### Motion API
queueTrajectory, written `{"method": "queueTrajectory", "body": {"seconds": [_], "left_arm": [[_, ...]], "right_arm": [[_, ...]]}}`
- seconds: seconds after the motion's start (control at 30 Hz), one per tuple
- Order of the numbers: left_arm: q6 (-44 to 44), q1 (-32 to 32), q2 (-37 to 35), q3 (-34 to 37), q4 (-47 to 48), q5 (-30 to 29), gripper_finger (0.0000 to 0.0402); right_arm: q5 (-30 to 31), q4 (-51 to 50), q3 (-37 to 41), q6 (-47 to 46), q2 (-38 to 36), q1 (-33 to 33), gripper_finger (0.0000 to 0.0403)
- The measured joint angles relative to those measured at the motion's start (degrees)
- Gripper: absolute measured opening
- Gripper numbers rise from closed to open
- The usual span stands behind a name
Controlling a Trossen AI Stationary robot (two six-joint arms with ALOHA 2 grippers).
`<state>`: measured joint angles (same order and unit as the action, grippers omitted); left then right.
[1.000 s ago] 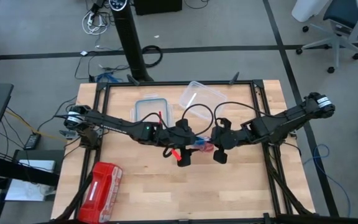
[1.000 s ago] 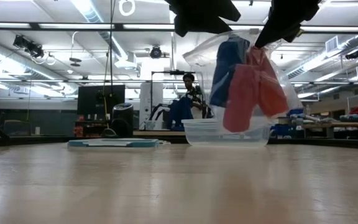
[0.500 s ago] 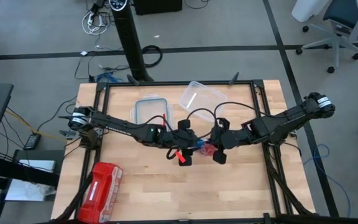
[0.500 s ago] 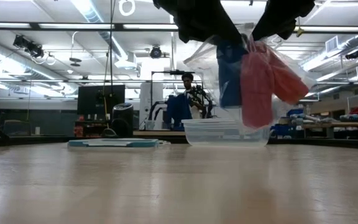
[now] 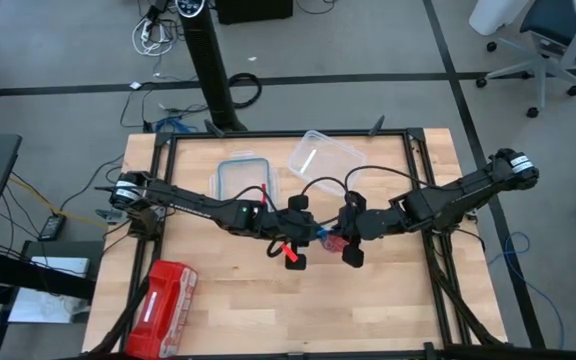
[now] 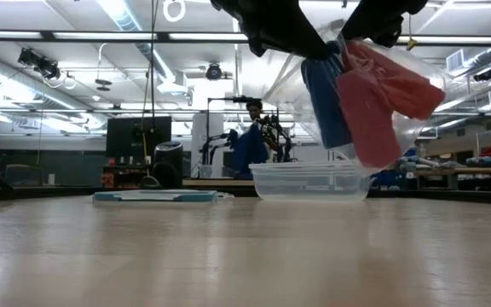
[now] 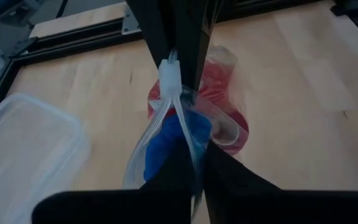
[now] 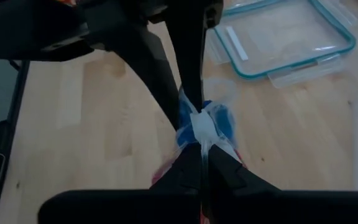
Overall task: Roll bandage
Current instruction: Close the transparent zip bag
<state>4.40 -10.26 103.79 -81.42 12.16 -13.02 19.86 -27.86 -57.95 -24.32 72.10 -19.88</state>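
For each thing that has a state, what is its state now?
Clear plastic bag: lifted above the table, pinched at its top edge.
Blue bandage: inside the bag.
Red-pink fabric roll: inside the bag.
Left gripper: shut on the bag.
Right gripper: shut on the bag.
Clear plastic container: lidless.

At frame centre hangs a clear bag (image 6: pixel 373 94) holding the bright blue bandage (image 6: pixel 326 102) and red-pink fabric (image 6: pixel 378 107); a red pouch (image 5: pixel 163 305) lies lower left.

Bright even overhead light; ceiling strip lights (image 6: pixel 126 17) glare; wrist views soft, foreground blurred.
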Motion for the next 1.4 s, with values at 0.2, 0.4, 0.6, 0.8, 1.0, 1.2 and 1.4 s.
{"method": "queueTrajectory", "body": {"seconds": [0.2, 0.4, 0.6, 0.8, 1.0, 1.2, 1.4], "left_arm": [[0.0, 0.1, -0.1, 0.0, -0.2, 3.1, 0.0019], [0.3, 0.1, 0.3, 0.0, -0.9, 3.7, 0.0018], [2.8, 0.2, 0.4, 0.0, -3.0, 6.4, 0.0017], [2.9, 0.2, 0.8, 0.0, -3.5, 8.2, 0.0017], [3.0, 0.2, 0.8, 0.0, -3.8, 9.3, 0.0020], [3.0, 0.2, 0.8, 0.0, -4.0, 9.3, 0.0044], [1.4, 0.2, 0.1, 0.0, -4.3, 9.5, 0.0108]], "right_arm": [[-1.3, 3.1, 0.1, 1.4, 0.0, 0.0, 0.0002], [-2.1, 4.4, 0.1, 1.6, 0.0, 0.0, 0.0001], [-3.2, 5.9, 0.1, 3.6, 0.0, -0.5, 0.0001], [-1.1, 6.0, 0.1, 5.1, -0.1, -1.4, 0.0001], [-0.3, 7.0, 0.1, 6.5, -0.1, -1.8, 0.0001], [0.4, 6.8, 0.1, 6.6, -0.1, -1.8, 0.0001], [1.0, 6.2, -0.1, 5.5, -0.1, -2.2, 0.0001]]}}
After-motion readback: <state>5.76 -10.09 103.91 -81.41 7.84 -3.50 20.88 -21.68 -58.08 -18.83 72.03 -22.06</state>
